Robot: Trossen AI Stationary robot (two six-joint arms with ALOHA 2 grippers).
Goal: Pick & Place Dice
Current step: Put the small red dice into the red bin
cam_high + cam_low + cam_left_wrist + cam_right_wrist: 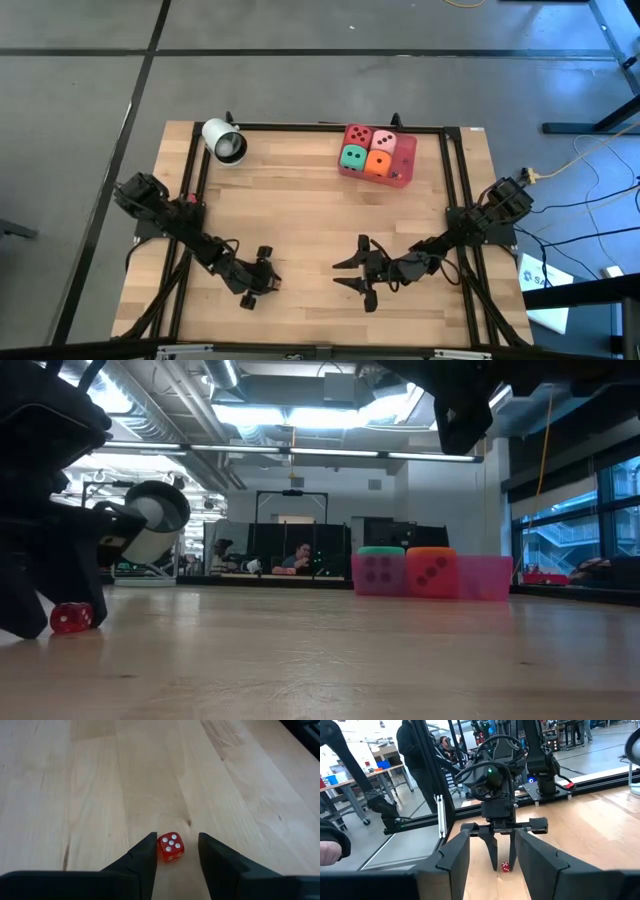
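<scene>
Four soft dice sit in a flat red tray (405, 180) at the table's far edge, just right of centre: red (358, 135), pink (384, 141), green (352, 156) and orange (378, 163). No gripper touches them. My left gripper (176, 851) is open near the table's near edge, left of centre, pointing down. Its fingers stand on either side of a small hard red die with white pips (171, 846), which rests on the wood and also shows in the low view (70, 618). My right gripper (338, 274) is open, just right of the left one and facing it. My left gripper has the small red die (171, 846) between its open fingers, which come from above. One finger (147, 852) stands right beside the die; whether it touches, I cannot tell. A clear gap lies between the die and the other finger (210, 852).
A white cylinder (224, 141) sits tilted on a stand at the far left corner. A black frame (300, 128) runs along the table's edges. Bare wood lies between the grippers and the tray. People and benches show in the room beyond.
</scene>
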